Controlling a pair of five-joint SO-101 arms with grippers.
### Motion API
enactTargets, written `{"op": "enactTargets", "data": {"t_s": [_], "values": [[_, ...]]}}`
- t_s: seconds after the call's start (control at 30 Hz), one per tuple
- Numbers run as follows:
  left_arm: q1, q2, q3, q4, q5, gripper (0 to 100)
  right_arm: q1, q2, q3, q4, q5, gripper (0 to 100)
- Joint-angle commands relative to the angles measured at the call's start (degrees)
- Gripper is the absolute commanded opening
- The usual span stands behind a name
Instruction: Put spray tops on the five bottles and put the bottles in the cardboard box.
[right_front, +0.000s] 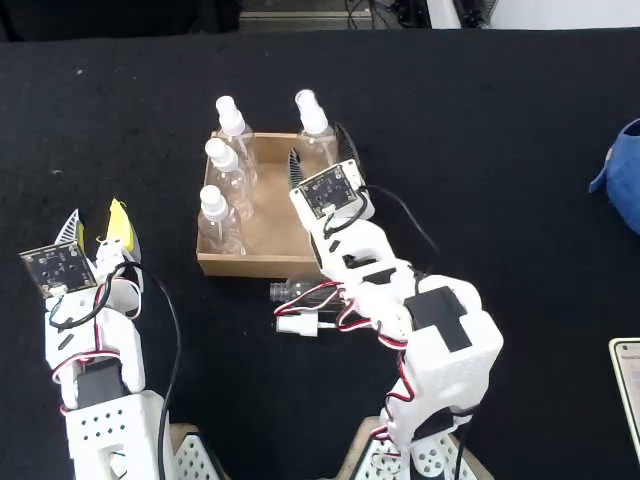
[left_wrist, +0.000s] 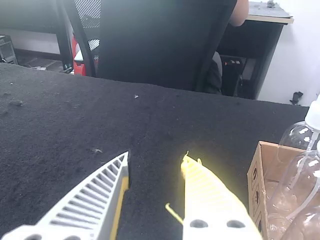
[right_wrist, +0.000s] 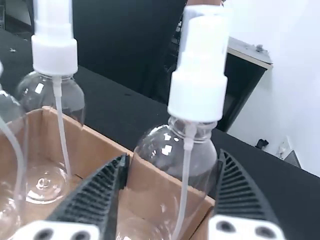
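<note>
Closest in, by the foot of the right arm: one loose spray top (right_front: 296, 325), flat on the black counter (right_front: 500, 150). Just past that, right beside, the bare bottle (right_front: 305, 291), down on its side with no top on. Stretched left to right across the counter, neck seeming to point left, fat end tucked under the right arm. Just in front of the near wall of the cardboard box (right_front: 250, 266).

Off to the left, about level with that wall: the left claw (right_front: 97, 212). Wide open, nothing inside, over bare counter, well apart from the bare bottle.

Farther on, inside the box: three standing bottles (right_front: 225, 168) in a row down the left side, all with tops on. In the far right corner, one more topped bottle (right_front: 313, 118), standing up. Around this one, the right claw (right_wrist: 172, 155), one finger on each side, part open. Seems to leave a thin gap on one side, so likely not squeezing.

Looks like four of five done. Next up, most likely: the loose top and the bare bottle. Both back behind the right claw, toward that arm's own foot. Much nearer to the right arm than to the left claw. Best grabbed across the thin way, not along the left-to-right length.
</note>
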Motion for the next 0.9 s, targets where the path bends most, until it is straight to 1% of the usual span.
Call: {"op": "enactTargets", "data": {"t_s": [0.0,0.1,0.23,0.87], "values": [[0.2,-0.3,1.4,0.1,0.3,3,1.1,2.7,-3.0,-1.9,-1.4,19.8],[0.2,-0.8,1.4,1.5,0.2,3,1.2,3.9,-4.0,-2.5,-1.6,19.8],[0.2,-0.8,1.4,1.5,0.2,3,1.1,4.0,-2.9,-6.1,-1.6,19.8],[0.2,-0.8,1.4,1.5,0.2,3,0.8,4.4,-2.5,-5.9,-1.8,20.2]]}}
